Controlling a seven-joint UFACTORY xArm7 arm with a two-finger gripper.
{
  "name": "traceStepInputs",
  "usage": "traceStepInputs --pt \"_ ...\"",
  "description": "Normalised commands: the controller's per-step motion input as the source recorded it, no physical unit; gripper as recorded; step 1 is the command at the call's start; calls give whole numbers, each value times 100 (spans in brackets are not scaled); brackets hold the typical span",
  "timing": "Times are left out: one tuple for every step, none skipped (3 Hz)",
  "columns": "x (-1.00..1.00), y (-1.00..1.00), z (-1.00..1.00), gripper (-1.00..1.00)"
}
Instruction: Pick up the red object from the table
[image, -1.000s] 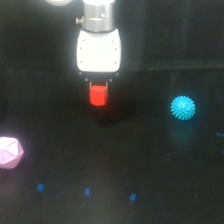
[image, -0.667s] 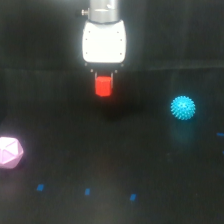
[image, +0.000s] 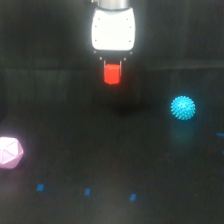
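The red object (image: 112, 74) is a small bright red block hanging in the air above the black table (image: 115, 160). My gripper (image: 113, 67) comes down from the white arm body at the top centre, and its dark fingers are shut on the block's upper part. A faint shadow lies on the table below and slightly right of the block. The block's top is visible between the fingers.
A spiky cyan ball (image: 183, 107) rests on the table at the exterior view's right. A pale pink polyhedron (image: 10, 151) sits at the left edge. Small blue marks (image: 87, 191) dot the table's near part.
The gripper has risen with the red object held in it and drifted a little to the exterior view's right. The ball and polyhedron have stayed put.
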Motion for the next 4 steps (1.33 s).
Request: traceStepInputs --pt "-36 -100 73 -80" --pt "-49 -100 28 -100" --pt "20 -51 16 -100" --pt "4 -36 -13 -100"
